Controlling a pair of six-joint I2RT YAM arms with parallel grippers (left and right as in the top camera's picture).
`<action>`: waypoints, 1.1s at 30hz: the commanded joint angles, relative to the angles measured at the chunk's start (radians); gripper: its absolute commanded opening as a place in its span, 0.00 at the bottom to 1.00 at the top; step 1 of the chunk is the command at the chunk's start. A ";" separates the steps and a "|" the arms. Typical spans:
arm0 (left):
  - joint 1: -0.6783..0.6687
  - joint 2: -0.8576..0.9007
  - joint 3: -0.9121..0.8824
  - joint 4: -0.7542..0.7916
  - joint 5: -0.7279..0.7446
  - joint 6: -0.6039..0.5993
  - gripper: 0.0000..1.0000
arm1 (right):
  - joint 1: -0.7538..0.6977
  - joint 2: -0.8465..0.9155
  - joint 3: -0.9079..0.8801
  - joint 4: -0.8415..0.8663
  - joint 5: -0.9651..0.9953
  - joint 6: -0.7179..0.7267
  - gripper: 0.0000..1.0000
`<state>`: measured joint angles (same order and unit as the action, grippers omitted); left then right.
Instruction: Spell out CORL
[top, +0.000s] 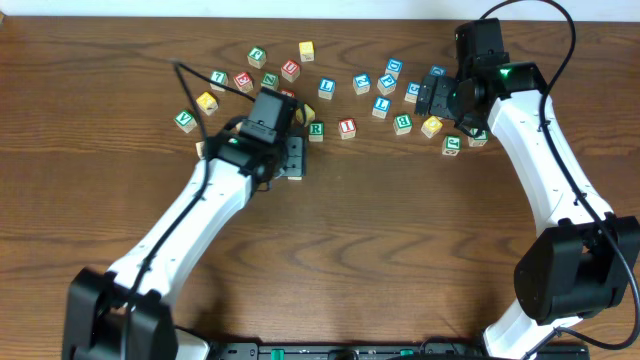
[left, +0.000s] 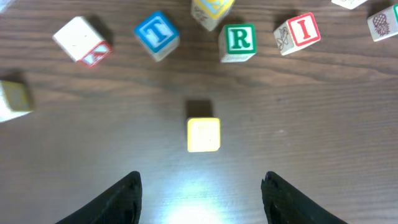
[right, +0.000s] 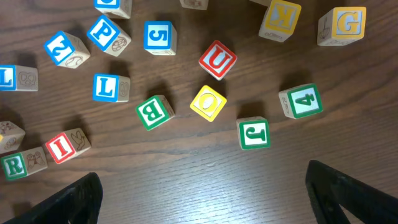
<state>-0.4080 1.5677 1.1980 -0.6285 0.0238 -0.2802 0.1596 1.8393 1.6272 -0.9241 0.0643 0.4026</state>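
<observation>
My left gripper (left: 200, 179) is open and empty. A yellow block (left: 203, 135) stands just ahead of its jaws, its letter washed out by glare. Beyond it are a green R block (left: 237, 42) and a red I block (left: 298, 31). In the overhead view the left gripper (top: 293, 157) sits left of the green R block (top: 316, 130). My right gripper (right: 202, 173) is open and empty above the table. Ahead of it are a yellow O block (right: 208, 102), a blue L block (right: 111, 88) and a red U block (right: 217, 60). It hovers over the right cluster (top: 432, 93).
Many loose letter blocks lie along the far half of the table: a blue T (left: 157, 34), a green B (right: 155, 112), a green J (right: 254, 134), a green 4 (right: 301, 101), a blue 5 (right: 159, 37), a yellow K (right: 280, 18) and a yellow G (right: 341, 25).
</observation>
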 joint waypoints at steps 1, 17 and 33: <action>0.044 -0.054 0.054 -0.049 -0.008 0.017 0.61 | 0.006 -0.004 -0.005 -0.003 0.011 0.008 0.99; 0.310 -0.064 0.417 -0.362 0.048 0.085 0.62 | 0.006 -0.004 0.021 0.003 -0.221 -0.070 0.92; 0.378 -0.024 0.423 -0.359 0.047 0.096 0.62 | 0.003 0.002 0.349 -0.194 -0.066 -0.003 0.88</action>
<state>-0.0307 1.5234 1.6047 -0.9871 0.0689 -0.2043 0.1593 1.8366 1.9656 -1.1099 -0.0422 0.3634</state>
